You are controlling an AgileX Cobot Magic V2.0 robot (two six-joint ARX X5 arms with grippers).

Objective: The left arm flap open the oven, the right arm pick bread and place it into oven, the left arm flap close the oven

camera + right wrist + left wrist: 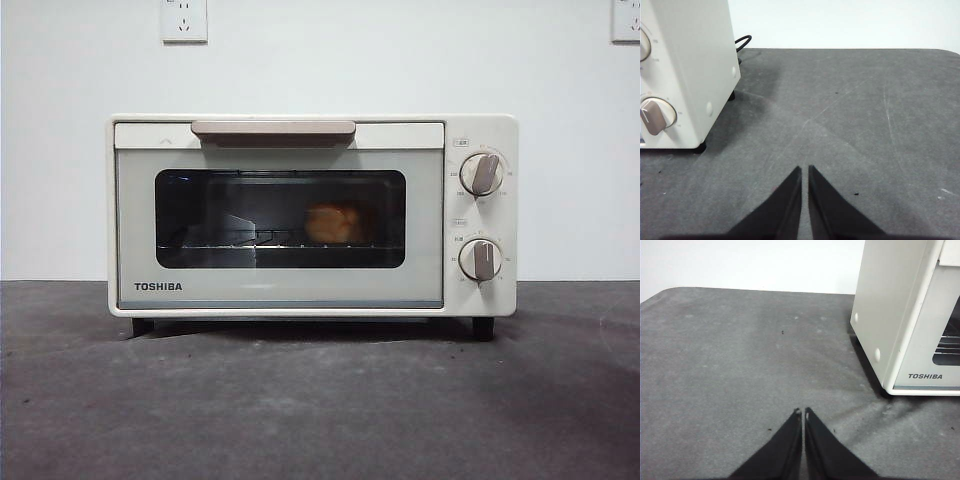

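Bread [333, 224] sits inside shut oven [280, 290]; left end effector [802, 413] and right end effector [805, 170] apart above table.

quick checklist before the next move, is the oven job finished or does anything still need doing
1. Bread inside the oven, on the rack behind the glass: ok.
2. Oven door flush with the front, handle at the top: ok.
3. Left end effector away from the oven, above bare table, holding nothing: ok.
4. Right end effector clear on the oven's other side, holding nothing: ok.
5. Knobs set to off: cannot tell.
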